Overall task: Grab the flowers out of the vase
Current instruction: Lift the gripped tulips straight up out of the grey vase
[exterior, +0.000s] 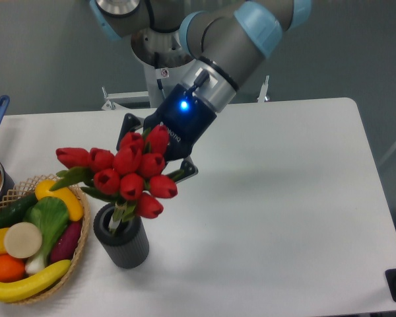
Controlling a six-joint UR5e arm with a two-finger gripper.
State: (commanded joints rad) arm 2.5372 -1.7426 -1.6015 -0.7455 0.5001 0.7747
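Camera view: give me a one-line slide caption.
Claw lifts red tulips, stems just inside the grey vase beside a produce basket.

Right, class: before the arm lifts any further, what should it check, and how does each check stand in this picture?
1. Gripper on the flowers: ok, they rise with it.
2. Stems out of the vase: not ok, ends remain in the mouth.
3. Vase upright on the table: ok.
4. Vase apart from the basket: ok, though close.
5. Room above the flowers: ok.
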